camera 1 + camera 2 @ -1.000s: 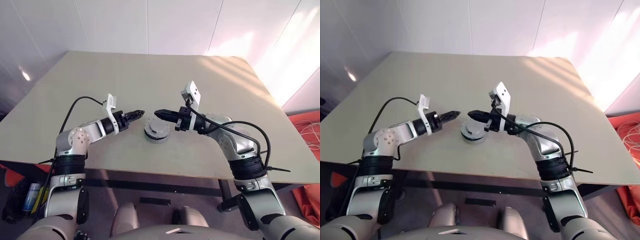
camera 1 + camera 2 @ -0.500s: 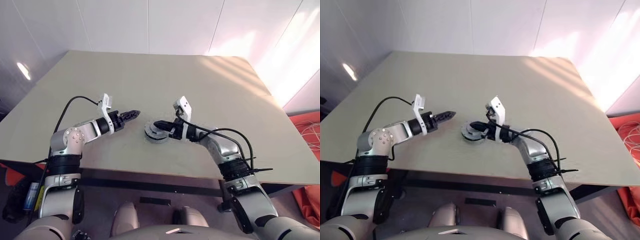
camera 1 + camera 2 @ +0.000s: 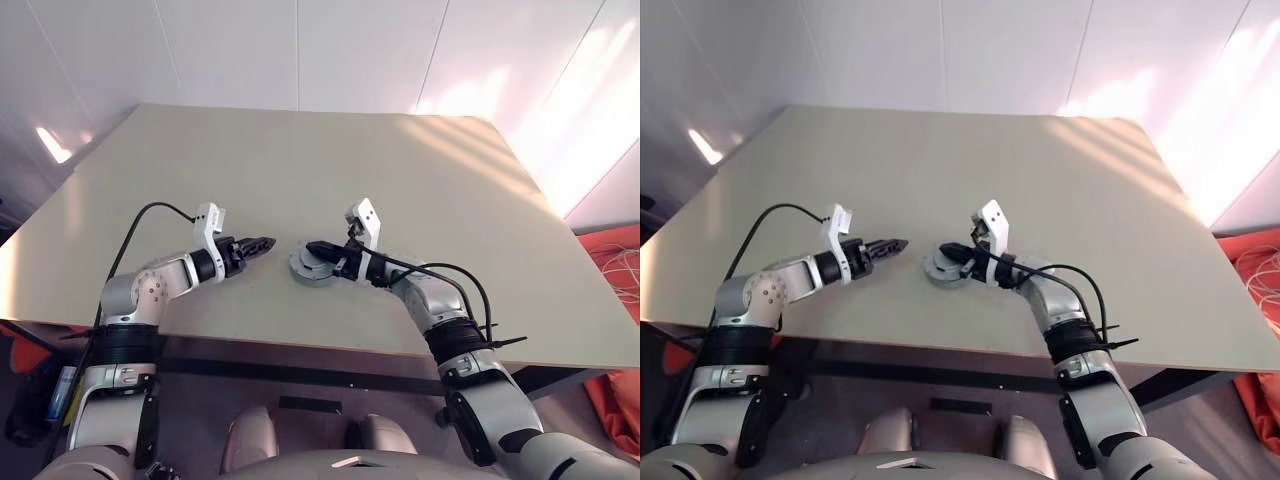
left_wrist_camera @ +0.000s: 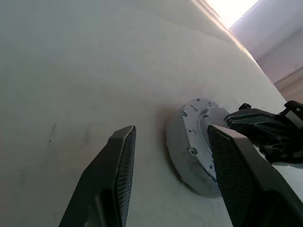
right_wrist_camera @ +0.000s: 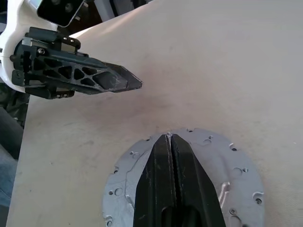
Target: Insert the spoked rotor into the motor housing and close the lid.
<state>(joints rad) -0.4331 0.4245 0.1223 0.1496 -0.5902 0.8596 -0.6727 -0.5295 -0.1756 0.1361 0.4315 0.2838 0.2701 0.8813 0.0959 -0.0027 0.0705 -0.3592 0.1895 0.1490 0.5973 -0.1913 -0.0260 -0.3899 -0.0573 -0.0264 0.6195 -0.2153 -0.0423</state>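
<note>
- Pressing down on the closed assembly: the right gripper has its two fingers shut flat against each other, holding nothing, and their joined tip lies over the middle of the lid.
- Judgement: fingers closed into one blunt wedge suit pushing the lid home, not picking anything up.
- The lid reads as a pale grey round plate with small holes around its face; it sits on top of the motor housing, so the two form one short round stack on the table.
- Housing contents: interior fully covered by the lid. The spoked rotor and the windings cannot be checked; judged from the lid sitting level, the rotor is probably inside already.
- The left gripper hangs just beside the stack on the side facing away from the right arm, fingers moderately apart and empty, not touching it.
- Judgement: it stands there as a backstop, ready to steady the housing if the push slides it across the table.
- Cannot tell whether the lid is fully seated all round; the far rim is hidden behind the right fingers.
- Task looks near its end.
</note>
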